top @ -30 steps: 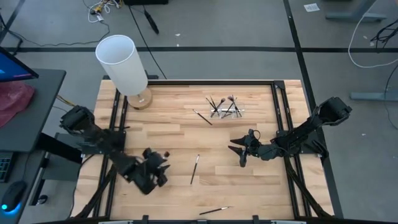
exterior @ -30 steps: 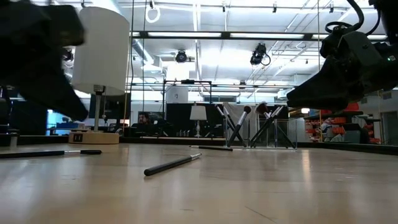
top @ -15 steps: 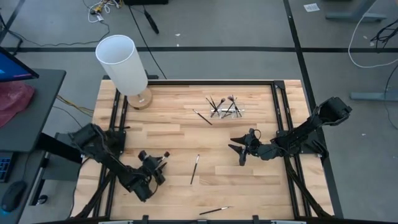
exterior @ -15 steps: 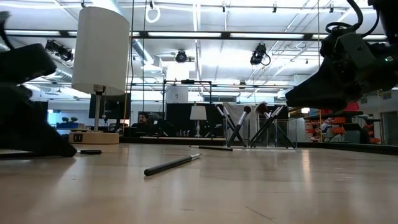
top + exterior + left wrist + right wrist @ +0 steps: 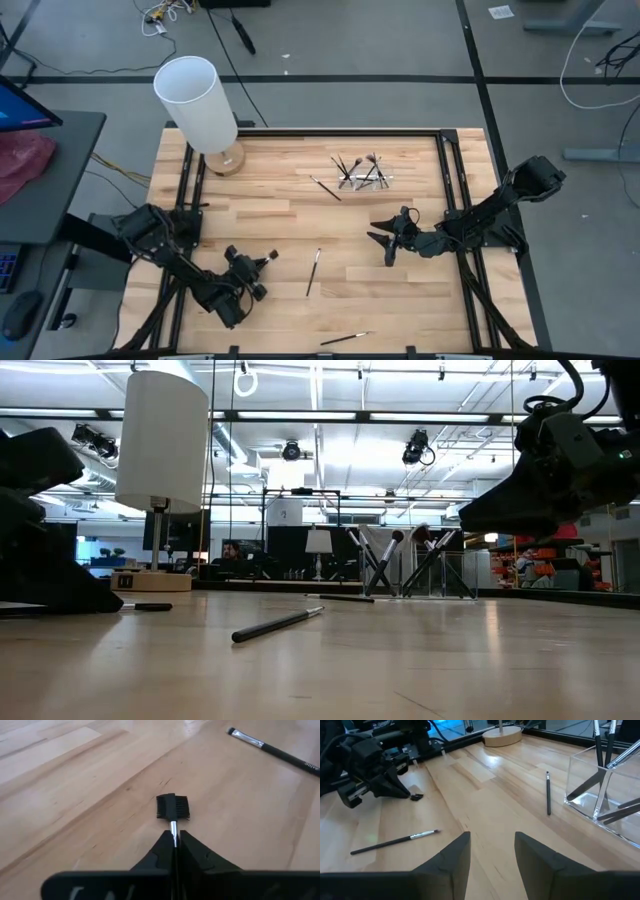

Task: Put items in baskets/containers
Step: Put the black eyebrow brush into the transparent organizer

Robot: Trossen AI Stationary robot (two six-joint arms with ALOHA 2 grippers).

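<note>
My left gripper point(image 5: 262, 262) is low over the near-left part of the table, shut on a thin makeup brush whose dark comb-like head point(image 5: 172, 807) sticks out past the fingertips. My right gripper point(image 5: 385, 243) hangs open above the table's right half, with nothing between its fingers point(image 5: 459, 854). The clear container point(image 5: 365, 176) stands at the far middle, and several brushes lean inside it point(image 5: 600, 775). Loose brushes lie flat on the wood: one at the centre point(image 5: 313, 271), one by the near edge point(image 5: 346, 339), one beside the container point(image 5: 325, 187). My left gripper pinches the brush between its two fingers point(image 5: 162, 851), just behind the silver ferrule point(image 5: 173, 827). The fingers slant down and lie along the brush, so the handle is hidden under them. The head lies on or just above the wood.
A tall white cylinder lamp on a round wooden base point(image 5: 197, 100) stands at the far left corner. Black rails point(image 5: 447, 190) frame the tabletop on its left and right sides. Bare wood lies between the two grippers, apart from the centre brush point(image 5: 278, 624).
My left gripper has come down to the tabletop, tipping up to a flatter slant, and its fingers have shut on the brush lying there. The right arm has kept still.
</note>
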